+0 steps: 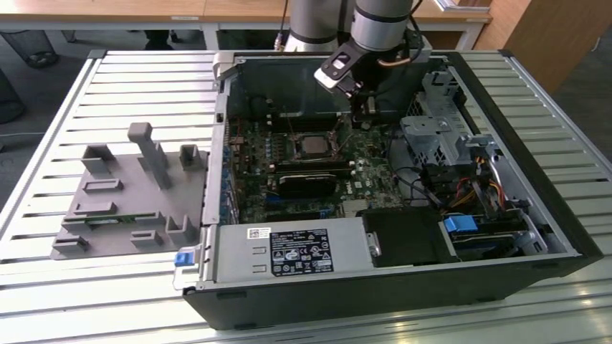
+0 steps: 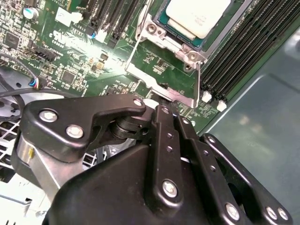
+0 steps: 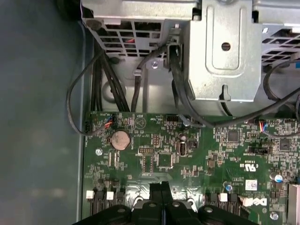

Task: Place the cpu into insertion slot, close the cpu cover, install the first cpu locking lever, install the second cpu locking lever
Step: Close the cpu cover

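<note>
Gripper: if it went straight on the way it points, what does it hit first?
Probably the silver socket frame, which sits just past the gripper in the second wrist view. If its line runs slightly to the side, it would hit the green board instead. Depth is unclear.

Location type: robotics laboratory or test workshop.

Indicators:
- An industrial robot arm (image 1: 383,18) with a claw (image 1: 362,115) reaches into an open computer case (image 1: 383,294) with its circuit boards and cables exposed.
- The case lies on a slatted metal desk (image 1: 143,79).
- A grey plastic parts fixture (image 1: 125,193) sits beside the case.
- Wooden tables (image 1: 115,8) stand behind the desk.
</note>
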Controlling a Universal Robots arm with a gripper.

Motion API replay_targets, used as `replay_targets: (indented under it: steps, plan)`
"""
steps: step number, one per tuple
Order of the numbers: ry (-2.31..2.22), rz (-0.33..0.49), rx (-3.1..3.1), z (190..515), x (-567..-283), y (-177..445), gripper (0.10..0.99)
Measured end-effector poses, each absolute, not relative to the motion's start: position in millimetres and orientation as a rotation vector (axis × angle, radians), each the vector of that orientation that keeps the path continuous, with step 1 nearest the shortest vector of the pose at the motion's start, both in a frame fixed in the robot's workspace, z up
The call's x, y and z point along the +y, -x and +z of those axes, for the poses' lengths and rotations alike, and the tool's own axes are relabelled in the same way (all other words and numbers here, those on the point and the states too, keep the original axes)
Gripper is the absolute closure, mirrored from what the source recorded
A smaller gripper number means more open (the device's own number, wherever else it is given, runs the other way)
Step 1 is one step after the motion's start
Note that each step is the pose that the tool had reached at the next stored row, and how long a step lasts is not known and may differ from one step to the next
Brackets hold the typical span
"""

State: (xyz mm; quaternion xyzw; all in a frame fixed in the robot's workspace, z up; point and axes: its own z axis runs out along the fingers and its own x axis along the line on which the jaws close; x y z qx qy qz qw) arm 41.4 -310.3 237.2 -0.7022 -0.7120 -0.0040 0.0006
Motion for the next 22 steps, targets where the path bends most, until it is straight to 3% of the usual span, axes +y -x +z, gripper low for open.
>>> replay_targets:
  steps: [22]
  plan:
    - [2.204,-0.012,-2.237,234,-310,-13,0.969]
